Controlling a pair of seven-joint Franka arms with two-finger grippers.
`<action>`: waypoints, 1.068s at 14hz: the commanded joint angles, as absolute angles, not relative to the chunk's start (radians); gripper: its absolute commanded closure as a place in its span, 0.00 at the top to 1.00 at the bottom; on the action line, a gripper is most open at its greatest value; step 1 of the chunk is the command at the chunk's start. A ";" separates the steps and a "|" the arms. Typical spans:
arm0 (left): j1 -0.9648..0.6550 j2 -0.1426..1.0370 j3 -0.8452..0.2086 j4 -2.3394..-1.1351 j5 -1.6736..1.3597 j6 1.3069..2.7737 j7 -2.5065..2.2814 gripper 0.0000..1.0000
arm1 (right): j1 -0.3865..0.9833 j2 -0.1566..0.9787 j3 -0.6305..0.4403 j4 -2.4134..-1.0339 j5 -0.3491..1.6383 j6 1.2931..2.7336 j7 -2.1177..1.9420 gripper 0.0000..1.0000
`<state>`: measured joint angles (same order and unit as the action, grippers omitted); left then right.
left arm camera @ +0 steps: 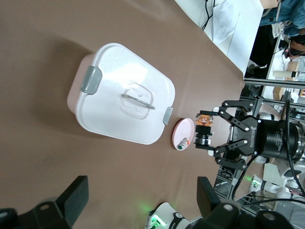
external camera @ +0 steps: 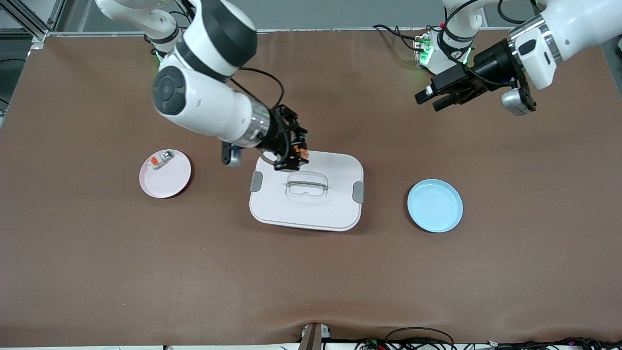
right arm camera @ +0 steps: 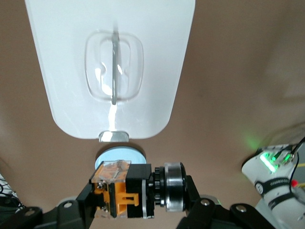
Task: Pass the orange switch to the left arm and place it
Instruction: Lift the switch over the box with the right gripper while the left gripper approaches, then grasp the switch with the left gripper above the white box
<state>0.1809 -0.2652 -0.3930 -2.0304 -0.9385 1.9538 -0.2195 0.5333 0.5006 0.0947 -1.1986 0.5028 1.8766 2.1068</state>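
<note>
The word ROBOTIQ is readable in the left wrist view on the black two-finger right gripper [left arm camera: 206,132], whose jaws are clamped on the small black switch with orange bands [left arm camera: 205,125]. In the front view that right gripper [external camera: 296,154] holds the switch [external camera: 303,154] in the air above the edge of the large white rounded plastic box [external camera: 335,206] nearest the robots' bases, at the middle of the brown table [external camera: 311,272]. The box has grey side latches and a clear lid handle [external camera: 307,186]. The black left gripper [external camera: 432,98] hangs in the air over the table's corner by the left arm's base, jaws apart and holding nothing. A round pink plate [external camera: 171,183] carrying a pale white-grey piece with an orange-red patch [external camera: 160,159] lies toward the right arm's end; a round blue plate [external camera: 435,205] lies toward the left arm's end.
</note>
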 commanded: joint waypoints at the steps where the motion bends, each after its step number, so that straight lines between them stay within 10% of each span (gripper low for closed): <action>1: 0.183 -0.244 -0.437 -2.029 -0.966 2.006 -0.216 1.00 | 0.569 0.581 0.083 -1.072 0.514 1.868 2.206 0.00; 15: 0.178 -0.009 -0.522 -1.910 -0.960 2.053 -0.037 1.00 | 0.715 0.664 0.092 -0.977 0.517 2.132 2.491 0.00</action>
